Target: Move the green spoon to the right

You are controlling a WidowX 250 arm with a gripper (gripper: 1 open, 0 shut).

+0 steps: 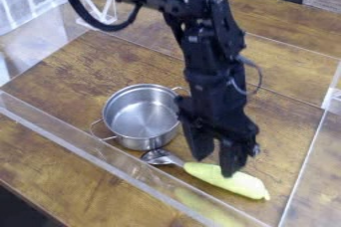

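Note:
The green spoon lies flat on the wooden table, just right of and in front of the pot. Its yellow-green handle points to the lower right, and its small silver bowl rests by the pot's base. My gripper hangs from the black arm right above the handle's inner end. The fingers stand apart with nothing between them. They seem just clear of the spoon, but I cannot tell if one tip touches it.
A round steel pot with two handles stands left of the gripper, close to the spoon's bowl. A clear plastic wall rims the table at the front, with another panel on the right. Bare wood lies behind the pot.

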